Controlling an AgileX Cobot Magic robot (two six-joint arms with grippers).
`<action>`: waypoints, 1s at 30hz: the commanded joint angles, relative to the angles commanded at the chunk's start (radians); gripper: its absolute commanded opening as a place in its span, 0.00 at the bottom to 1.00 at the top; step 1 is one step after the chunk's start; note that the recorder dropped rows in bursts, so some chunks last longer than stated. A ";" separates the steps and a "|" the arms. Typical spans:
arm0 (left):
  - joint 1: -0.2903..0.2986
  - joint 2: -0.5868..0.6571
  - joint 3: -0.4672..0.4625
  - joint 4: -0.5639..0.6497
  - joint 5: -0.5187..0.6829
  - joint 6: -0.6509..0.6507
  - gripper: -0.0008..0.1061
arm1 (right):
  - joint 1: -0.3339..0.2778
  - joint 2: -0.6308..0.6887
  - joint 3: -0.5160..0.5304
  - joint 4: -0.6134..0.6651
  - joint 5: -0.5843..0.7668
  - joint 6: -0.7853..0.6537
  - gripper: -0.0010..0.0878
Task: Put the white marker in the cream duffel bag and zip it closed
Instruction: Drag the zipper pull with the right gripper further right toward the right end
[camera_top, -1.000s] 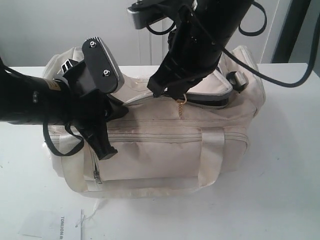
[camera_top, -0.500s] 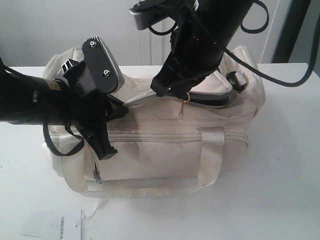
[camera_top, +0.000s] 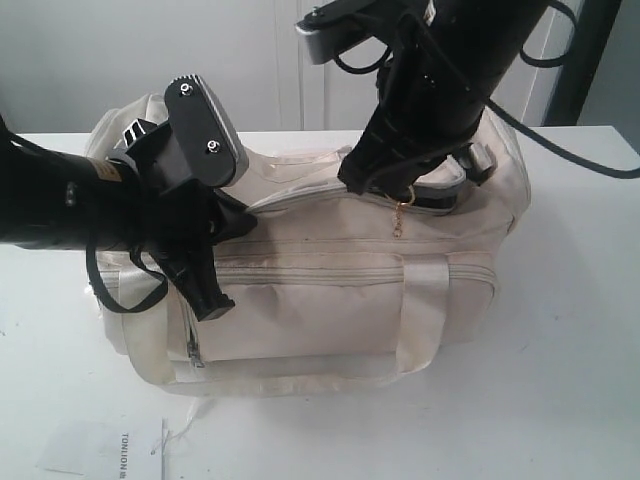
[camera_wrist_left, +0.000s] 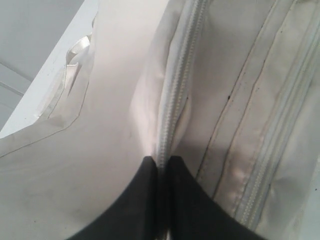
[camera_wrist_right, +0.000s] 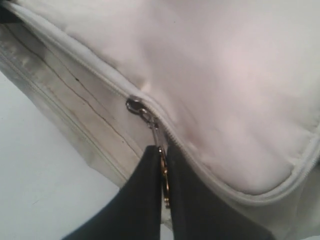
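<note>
A printed paper sheet (camera_top: 105, 448) lies at the near left of the white table (camera_top: 570, 350), apart from the bag. The left arm enters from the left edge of the exterior view. The left gripper (camera_top: 243, 212) is clenched on the cream duffel bag (camera_top: 320, 310) at the left end of the curved top flap. In the left wrist view, the zip seam (camera_wrist_left: 172, 100) is seen passing straight between the two black fingertips of the left gripper (camera_wrist_left: 161, 164), which are pressed together on it.

The cream duffel bag is positioned upright at the middle of the table, with its front zip pocket (camera_top: 290, 330) and one pale webbing handle (camera_top: 425, 300) facing the camera. The white marker is not visible in any view, so its location cannot be determined.

The right arm descends from above, right of centre. The right gripper (camera_top: 385, 190) is clenched on the zip pull (camera_top: 403, 216), a small gold chain that hangs below the fingers. In the right wrist view, the gold ring of the zip pull (camera_wrist_right: 163, 172) is held between the closed fingertips of the right gripper (camera_wrist_right: 161, 152), with the metal slider (camera_wrist_right: 134, 106) just beyond them on the top zip. A dark gap (camera_top: 432, 202) is visible under the flap edge just right of the right gripper. A dark end ring (camera_top: 479, 160) is located at the bag's right end.
</note>
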 joint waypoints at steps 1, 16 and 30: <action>0.000 0.000 0.000 0.000 0.000 0.000 0.01 | -0.002 -0.002 0.004 0.000 0.000 0.000 0.01; 0.000 0.000 0.000 0.000 0.006 -0.005 0.01 | -0.018 -0.008 0.027 -0.024 0.000 -0.006 0.01; 0.000 0.000 0.000 0.000 0.006 -0.009 0.01 | -0.026 -0.008 0.027 -0.067 0.000 -0.006 0.01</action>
